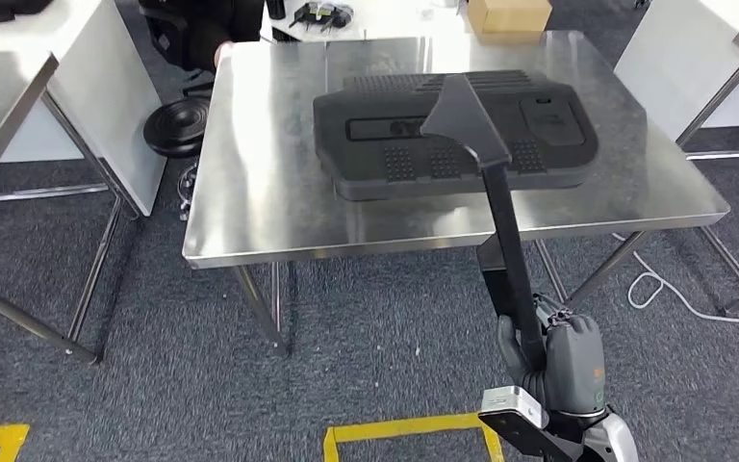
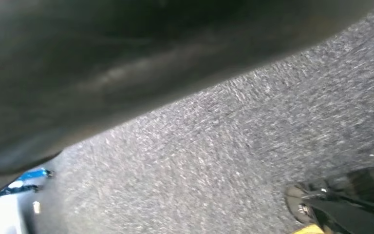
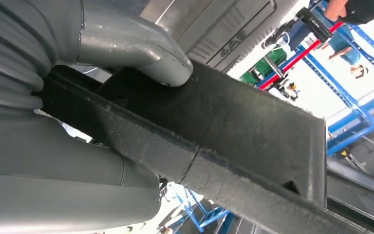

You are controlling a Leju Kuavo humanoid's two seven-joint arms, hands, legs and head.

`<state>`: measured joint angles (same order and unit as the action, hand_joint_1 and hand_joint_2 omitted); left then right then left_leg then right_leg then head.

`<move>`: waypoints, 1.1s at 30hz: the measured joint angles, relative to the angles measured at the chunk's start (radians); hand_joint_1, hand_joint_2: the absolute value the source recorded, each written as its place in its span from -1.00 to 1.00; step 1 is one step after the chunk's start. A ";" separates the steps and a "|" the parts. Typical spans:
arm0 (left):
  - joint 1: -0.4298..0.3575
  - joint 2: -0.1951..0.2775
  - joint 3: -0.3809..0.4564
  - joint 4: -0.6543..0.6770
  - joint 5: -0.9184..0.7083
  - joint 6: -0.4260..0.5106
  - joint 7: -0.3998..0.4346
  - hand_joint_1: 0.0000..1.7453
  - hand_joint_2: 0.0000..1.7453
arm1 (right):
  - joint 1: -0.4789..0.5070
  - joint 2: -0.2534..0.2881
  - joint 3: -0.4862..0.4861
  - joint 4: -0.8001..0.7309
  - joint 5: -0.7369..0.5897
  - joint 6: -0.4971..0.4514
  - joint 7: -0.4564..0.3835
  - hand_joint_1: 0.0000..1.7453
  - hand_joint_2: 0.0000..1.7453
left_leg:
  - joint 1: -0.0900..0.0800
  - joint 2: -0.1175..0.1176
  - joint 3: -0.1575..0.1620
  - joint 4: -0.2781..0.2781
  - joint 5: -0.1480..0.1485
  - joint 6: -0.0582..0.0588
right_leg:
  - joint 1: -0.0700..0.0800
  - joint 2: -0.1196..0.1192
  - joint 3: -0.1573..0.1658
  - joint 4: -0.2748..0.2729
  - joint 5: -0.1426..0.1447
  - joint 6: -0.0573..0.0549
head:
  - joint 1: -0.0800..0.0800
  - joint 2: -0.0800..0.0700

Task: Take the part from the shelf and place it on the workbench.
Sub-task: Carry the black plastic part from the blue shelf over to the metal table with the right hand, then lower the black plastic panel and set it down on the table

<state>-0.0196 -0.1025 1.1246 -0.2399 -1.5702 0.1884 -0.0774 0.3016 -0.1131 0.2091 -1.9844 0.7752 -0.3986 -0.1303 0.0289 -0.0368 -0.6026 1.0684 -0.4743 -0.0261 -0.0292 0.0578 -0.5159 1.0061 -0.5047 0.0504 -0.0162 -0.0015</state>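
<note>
Currently, the right hand [image 1: 550, 356] gripped the lower end of the long black part [image 1: 486, 164], thumb [image 3: 141, 53] pressed across its flat face, and held it upright in front of the steel workbench [image 1: 260, 192] with its wide triangular head above a large black moulded cover [image 1: 385, 159] lying on the benchtop. Whether the part touched that cover could not be told, nor could the state of the left hand

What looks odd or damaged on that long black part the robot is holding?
In the right wrist view, the long black felt-like part has a thin crack across its edge, near where the right hand grips it. On the steel workbench, the large black moulded panel lies flat; nothing looks askew.
</note>
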 joint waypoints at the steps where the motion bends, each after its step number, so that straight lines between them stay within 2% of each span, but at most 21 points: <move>1: -0.002 0.000 0.000 0.000 0.000 0.000 0.000 -1.00 -1.00 | 0.001 0.000 0.000 0.000 0.000 0.000 0.000 1.00 1.00 | -0.002 0.003 0.003 -0.004 -0.004 0.010 | -0.001 0.003 0.000 -0.003 0.001 0.006 | 0.001 0.000; 3: -0.002 0.000 0.000 0.000 0.000 0.000 0.000 -1.00 -1.00 | 0.001 0.001 0.000 0.000 0.000 0.000 0.000 1.00 1.00 | -0.004 0.012 0.007 -0.012 -0.003 0.026 | -0.002 -0.010 -0.008 0.013 -0.006 0.014 | 0.002 0.000; 4: -0.001 0.001 0.000 -0.001 0.000 0.001 0.000 -1.00 -1.00 | 0.000 0.001 0.000 0.000 -0.002 0.000 0.000 1.00 1.00 | -0.004 0.016 0.011 -0.016 -0.003 0.034 | -0.001 -0.023 -0.030 0.050 -0.019 0.015 | 0.004 0.000; 7: 0.001 0.001 0.000 -0.001 0.000 0.001 0.000 -1.00 -1.00 | -0.002 0.000 0.000 0.000 -0.006 0.000 -0.001 1.00 1.00 | -0.009 0.030 0.019 -0.019 -0.011 0.049 | 0.003 -0.045 -0.156 0.247 -0.070 0.008 | 0.007 0.000; 8: 0.001 0.001 0.000 0.000 0.000 0.001 0.000 -1.00 -1.00 | -0.001 0.000 0.000 0.000 -0.006 0.000 -0.001 1.00 1.00 | -0.011 0.034 0.022 -0.019 -0.015 0.052 | 0.003 -0.046 -0.192 0.290 -0.072 0.009 | 0.007 0.000; 9: 0.001 0.001 0.000 0.000 0.000 0.001 0.000 -1.00 -1.00 | 0.000 0.000 -0.001 0.000 -0.007 0.000 -0.001 1.00 1.00 | -0.013 0.038 0.027 -0.019 -0.020 0.054 | 0.004 -0.046 -0.209 0.297 -0.058 0.014 | 0.007 0.000; 10: 0.001 0.001 0.000 0.000 0.000 0.001 0.000 -1.00 -1.00 | 0.000 0.000 -0.001 0.000 -0.006 0.000 -0.001 1.00 1.00 | -0.014 0.041 0.034 -0.020 -0.025 0.054 | 0.006 -0.048 -0.203 0.259 -0.028 0.020 | 0.007 0.000; 12: 0.001 0.000 0.000 0.000 0.000 0.000 0.000 -1.00 -1.00 | 0.000 0.000 -0.001 0.000 -0.004 0.000 -0.002 1.00 1.00 | -0.016 0.047 0.050 -0.020 -0.037 0.051 | 0.014 -0.064 -0.153 0.118 0.046 0.025 | 0.008 0.000; 14: 0.000 -0.001 0.000 0.000 0.000 0.000 0.000 -1.00 -1.00 | -0.001 0.001 -0.001 0.000 -0.001 0.000 -0.003 1.00 1.00 | -0.020 0.050 0.058 -0.021 -0.048 0.042 | 0.024 -0.077 -0.114 0.029 0.081 0.013 | 0.008 0.000; 16: -0.001 -0.001 0.000 0.000 0.000 0.000 0.000 -1.00 -1.00 | 0.000 0.001 -0.001 0.000 0.000 0.000 -0.004 1.00 1.00 | -0.023 0.057 0.064 -0.027 -0.055 0.032 | 0.029 -0.072 -0.107 0.017 0.082 -0.003 | 0.008 0.000; 18: -0.001 -0.001 0.000 -0.001 0.000 0.000 0.000 -1.00 -1.00 | 0.000 0.001 -0.001 0.000 0.001 0.000 -0.004 1.00 1.00 | -0.021 0.059 0.066 -0.021 -0.063 0.023 | 0.018 -0.062 -0.098 0.007 0.082 -0.016 | 0.006 0.000; 19: -0.001 0.000 0.000 -0.001 0.000 0.000 0.001 -1.00 -1.00 | 0.000 0.002 -0.001 0.000 0.002 0.000 -0.004 1.00 1.00 | -0.020 0.056 0.057 0.004 -0.078 0.019 | 0.013 -0.059 -0.090 0.001 0.081 -0.023 | 0.004 0.000; 20: -0.001 0.000 0.000 -0.001 0.000 0.000 0.001 -1.00 -1.00 | 0.000 0.002 -0.001 0.000 0.002 0.000 -0.004 1.00 1.00 | -0.019 0.050 0.036 0.049 -0.100 0.016 | 0.008 -0.056 -0.081 -0.003 0.079 -0.029 | 0.003 0.000; 22: -0.001 0.000 0.000 -0.001 0.000 0.000 0.001 -1.00 -1.00 | 0.000 0.003 -0.001 0.000 0.003 0.000 -0.004 1.00 1.00 | -0.017 0.040 -0.030 0.174 -0.148 0.010 | 0.010 -0.051 -0.069 -0.004 0.071 -0.040 | 0.001 0.000; 23: 0.000 0.000 0.000 -0.001 0.000 0.000 0.001 -1.00 -1.00 | 0.000 0.003 -0.001 0.000 0.004 0.000 -0.004 1.00 1.00 | -0.016 0.039 -0.061 0.219 -0.157 0.007 | 0.011 -0.047 -0.063 -0.003 0.066 -0.043 | 0.001 0.000; 24: 0.001 0.000 0.000 -0.001 0.000 0.000 0.001 -1.00 -1.00 | 0.000 0.003 -0.001 0.000 0.005 0.000 -0.004 1.00 1.00 | -0.014 0.038 -0.079 0.234 -0.147 0.005 | 0.011 -0.042 -0.057 -0.003 0.062 -0.044 | 0.001 0.000; 25: 0.002 0.000 0.000 -0.001 0.000 0.000 0.002 -1.00 -1.00 | 0.000 0.003 -0.001 0.000 0.005 0.000 -0.004 1.00 1.00 | -0.012 0.038 -0.079 0.211 -0.117 0.002 | 0.010 -0.036 -0.049 -0.002 0.056 -0.042 | 0.000 0.000; 27: 0.003 0.002 0.000 -0.001 0.000 0.000 0.002 -1.00 -1.00 | 0.001 0.004 0.000 0.000 0.006 0.000 -0.004 1.00 1.00 | -0.005 0.030 -0.040 0.098 -0.036 0.000 | 0.008 -0.025 -0.035 0.000 0.043 -0.033 | 0.000 0.000; 28: 0.003 0.002 0.000 -0.001 0.000 0.000 0.002 -1.00 -1.00 | 0.000 0.004 -0.001 0.000 0.006 0.000 -0.004 1.00 1.00 | -0.003 0.022 -0.016 0.041 -0.012 0.000 | 0.010 -0.020 -0.032 0.004 0.036 -0.027 | 0.000 0.000; 30: 0.002 0.001 0.000 0.000 0.000 0.000 0.002 -1.00 -1.00 | 0.000 0.004 -0.002 0.000 0.006 0.000 -0.004 1.00 1.00 | -0.005 0.010 0.008 -0.009 -0.008 0.007 | 0.013 -0.014 -0.034 0.006 0.028 -0.014 | 0.000 0.000; 33: 0.000 0.000 0.000 0.000 0.000 0.000 0.002 -1.00 -1.00 | 0.000 0.005 -0.001 0.000 0.007 0.000 -0.004 1.00 1.00 | -0.008 0.016 0.017 -0.018 -0.012 0.029 | 0.013 -0.012 -0.035 0.010 0.024 0.000 | 0.003 0.000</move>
<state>-0.0199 -0.1027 1.1242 -0.2403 -1.5702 0.1885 -0.0755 0.3019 -0.1082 0.2077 -1.9844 0.7818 -0.3983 -0.1339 0.0207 -0.0208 -0.5852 1.0500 -0.4867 0.0029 -0.0163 0.0457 -0.5512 1.0164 -0.4807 0.0507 -0.0135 -0.0015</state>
